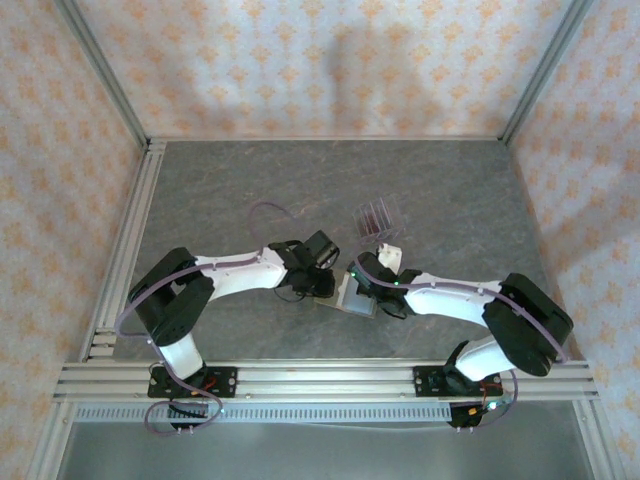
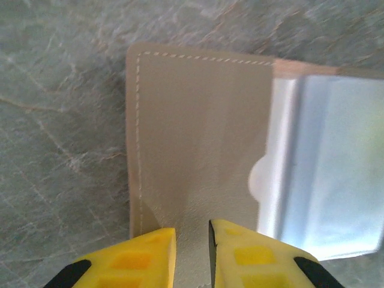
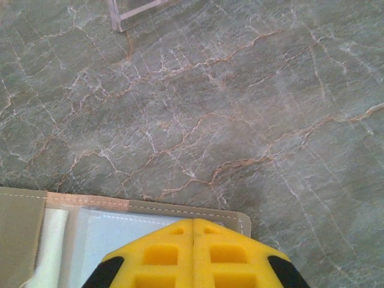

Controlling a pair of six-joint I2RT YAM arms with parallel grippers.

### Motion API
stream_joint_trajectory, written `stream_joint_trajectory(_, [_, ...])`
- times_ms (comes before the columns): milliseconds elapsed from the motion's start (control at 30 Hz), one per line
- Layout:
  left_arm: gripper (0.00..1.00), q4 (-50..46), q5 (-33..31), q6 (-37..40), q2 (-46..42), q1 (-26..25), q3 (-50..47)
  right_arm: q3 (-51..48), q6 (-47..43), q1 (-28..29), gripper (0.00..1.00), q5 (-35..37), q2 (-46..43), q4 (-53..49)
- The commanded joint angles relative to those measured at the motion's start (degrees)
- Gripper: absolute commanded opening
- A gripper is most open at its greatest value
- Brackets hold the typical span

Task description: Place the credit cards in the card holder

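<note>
**Card holder laid open between both grippers**

The card holder (image 1: 357, 297) is seen spread open on the grey table (image 1: 450, 190), with its tan flap and clear sleeve upward. The left gripper (image 2: 192, 233) is held narrow over the flap's near edge; whether the leather is actually pinched cannot be told. The right gripper (image 3: 193, 222) is pressed fully closed at the opposite edge. The credit cards (image 1: 374, 216) are kept upright in a clear stand (image 3: 129, 9), near the holder but apart from it.

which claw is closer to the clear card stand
Right. The right claw rests at the wallet's right end, short of the stand; the left claw is over its left end, farther away.
</note>
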Motion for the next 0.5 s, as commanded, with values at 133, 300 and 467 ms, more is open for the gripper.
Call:
stream_joint_trajectory(133, [0.21,1.9,-1.8,-0.8,2.3,-0.4,-2.2,3.0,-6.2,0.6,0.2,4.1,-5.4,-5.0])
stream_joint_trajectory(300, [0.21,2.6,-1.8,-1.0,2.3,-0.4,-2.6,5.7,-10.9,2.2,0.31,2.6,-5.0,-6.3])
stream_joint_trajectory(467, [0.21,2.6,-1.7,-1.0,2.5,-0.4,-2.3,7.5,-13.7,2.8,0.33,-3.6,-0.1,-4.6])
